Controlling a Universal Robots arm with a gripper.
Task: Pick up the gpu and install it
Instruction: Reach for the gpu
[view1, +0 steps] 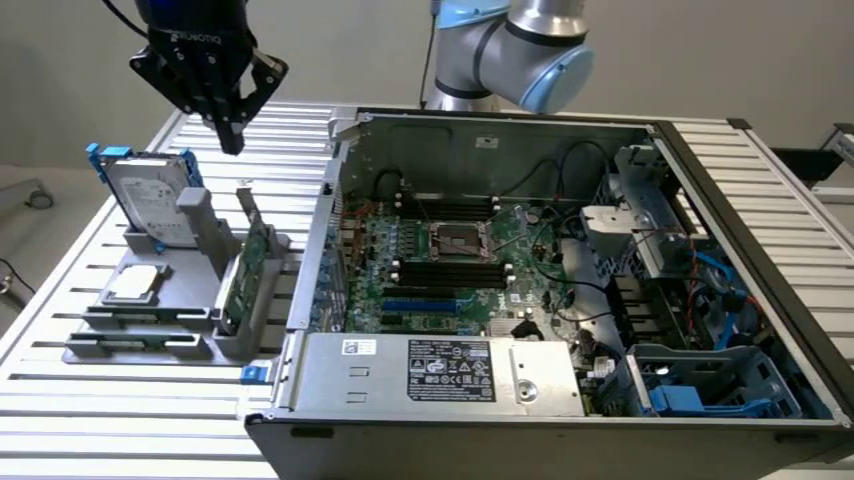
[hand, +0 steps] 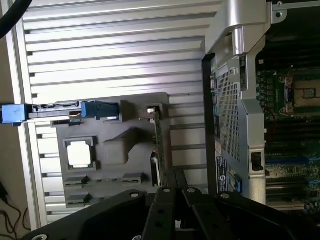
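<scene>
I see my gripper empty with fingers pressed together, hanging well above the gpu standing upright in its grey holder.

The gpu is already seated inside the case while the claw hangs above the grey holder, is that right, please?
Not quite: the exterior view shows the gpu standing on edge in the grey holder beside the case; the claw does hang above it.

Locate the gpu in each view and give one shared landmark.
Exterior view: gpu stands on edge in the grey holder, on the exterior view's left of the case.
Wrist view: gpu edge-on, between the silver chip and the case.
Shared landmark: the silver chip in the holder.
</scene>
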